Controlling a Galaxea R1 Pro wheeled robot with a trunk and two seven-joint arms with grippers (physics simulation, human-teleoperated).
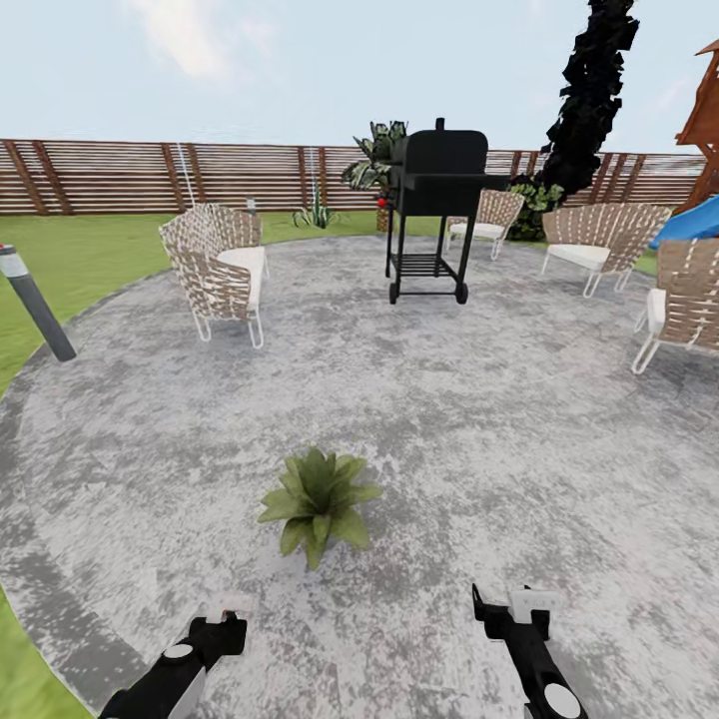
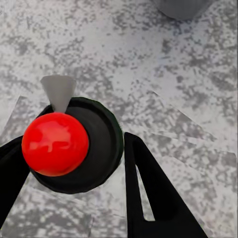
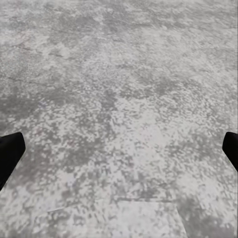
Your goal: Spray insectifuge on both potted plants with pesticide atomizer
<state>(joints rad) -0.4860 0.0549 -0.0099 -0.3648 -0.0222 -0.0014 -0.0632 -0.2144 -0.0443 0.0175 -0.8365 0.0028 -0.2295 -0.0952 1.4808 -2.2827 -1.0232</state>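
One potted plant (image 1: 318, 499), a low rosette of broad green leaves, sits on the stone patio (image 1: 449, 399) just ahead of me; its leaves hide the pot. My left gripper (image 1: 225, 617) hangs low, short of the plant and to its left. In the left wrist view the left gripper (image 2: 74, 140) is shut on the pesticide atomizer (image 2: 101, 148). The atomizer is seen end-on as a dark round body with a red ball and a grey cone at its end. A grey pot rim (image 2: 181, 7) peeks in beyond it. My right gripper (image 1: 509, 611) is open over bare stone (image 3: 119, 124).
A black grill on wheels (image 1: 434, 210) stands mid-patio ahead. Woven chairs stand to the left (image 1: 220, 270) and right (image 1: 689, 300), with more at the back (image 1: 599, 240). A grey bollard (image 1: 35, 305) leans at the lawn's edge. The slatted fence (image 1: 120, 175) closes the back.
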